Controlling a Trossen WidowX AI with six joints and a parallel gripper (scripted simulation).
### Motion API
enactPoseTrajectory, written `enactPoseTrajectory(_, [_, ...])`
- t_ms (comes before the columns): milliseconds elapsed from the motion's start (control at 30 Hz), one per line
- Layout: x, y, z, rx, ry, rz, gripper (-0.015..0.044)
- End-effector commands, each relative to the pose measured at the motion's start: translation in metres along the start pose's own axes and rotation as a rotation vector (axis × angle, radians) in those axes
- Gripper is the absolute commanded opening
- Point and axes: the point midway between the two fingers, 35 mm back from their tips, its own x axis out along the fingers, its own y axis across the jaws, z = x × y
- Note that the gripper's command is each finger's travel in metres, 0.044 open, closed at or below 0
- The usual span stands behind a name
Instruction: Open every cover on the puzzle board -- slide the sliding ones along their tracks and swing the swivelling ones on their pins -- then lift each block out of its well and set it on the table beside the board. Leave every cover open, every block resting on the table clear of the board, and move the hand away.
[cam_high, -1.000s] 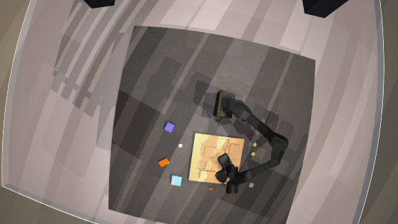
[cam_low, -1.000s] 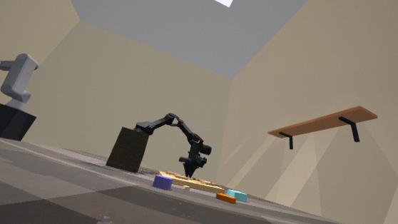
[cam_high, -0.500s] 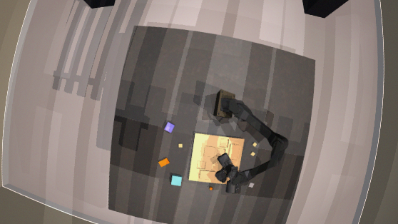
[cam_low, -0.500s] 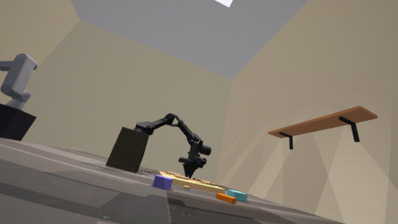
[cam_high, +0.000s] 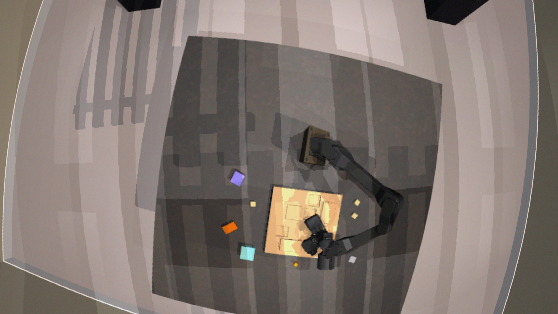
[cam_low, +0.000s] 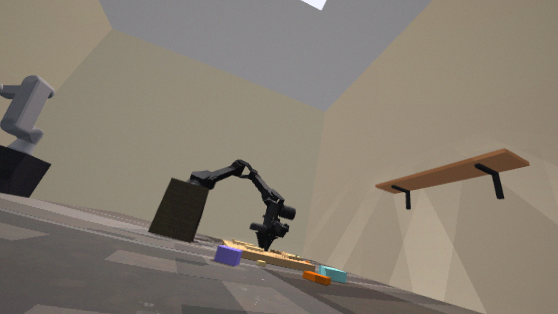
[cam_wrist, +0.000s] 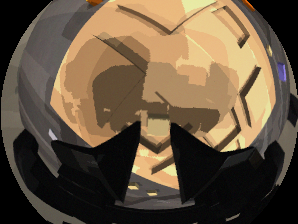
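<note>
Puzzle board (cam_high: 270, 235) (cam_low: 295, 263) (cam_wrist: 75, 100) lies on the table (cam_high: 210, 280) directly below the gripper (cam_low: 266, 248) (cam_wrist: 156, 125); its fingers stand partly open, empty, with a small pale square just ahead between their tips.

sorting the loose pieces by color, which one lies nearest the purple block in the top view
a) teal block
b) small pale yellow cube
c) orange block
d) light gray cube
b, the small pale yellow cube sits just below the purple block, closer than the others
</note>
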Motion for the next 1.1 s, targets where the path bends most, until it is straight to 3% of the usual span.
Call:
enactPoseTrajectory(0, [0.002,-0.001,0.0,0.006,0.001,-0.002,0.0144])
enactPoseTrajectory(367, [0.001,0.0,0.0,0.0,0.001,-0.001,0.008])
enactPoseTrajectory(1067, [-0.02,-0.001,0.001,0.003,-0.001,-0.003,0.008])
